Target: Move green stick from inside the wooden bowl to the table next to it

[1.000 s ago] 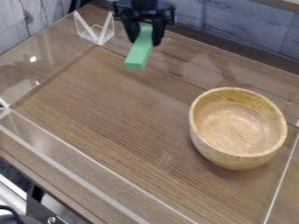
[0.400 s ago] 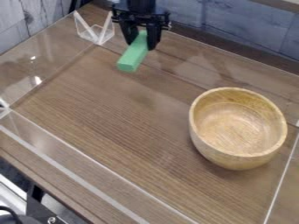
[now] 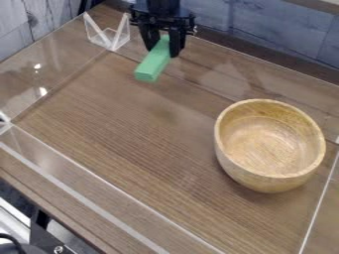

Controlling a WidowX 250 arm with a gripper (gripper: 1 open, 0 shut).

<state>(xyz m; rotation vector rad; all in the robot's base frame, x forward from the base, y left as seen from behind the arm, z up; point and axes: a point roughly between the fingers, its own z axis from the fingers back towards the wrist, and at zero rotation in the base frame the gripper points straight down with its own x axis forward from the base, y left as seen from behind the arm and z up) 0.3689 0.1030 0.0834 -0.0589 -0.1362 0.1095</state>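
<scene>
Shifted slightly lower since the earlier frame: one green stick [image 3: 153, 64], small, slim, at the far side of the tabletop [image 3: 119, 114], well apart from the bowl. One dark hand [image 3: 165, 37], clenched on the stick's far end. One wooden bowl [image 3: 271, 145], round, light tan, thick-rimmed, unmoved, nothing visible inside.

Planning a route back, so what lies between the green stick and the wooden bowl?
Only bare table between green stick and wooden bowl, in the camera view.
</scene>
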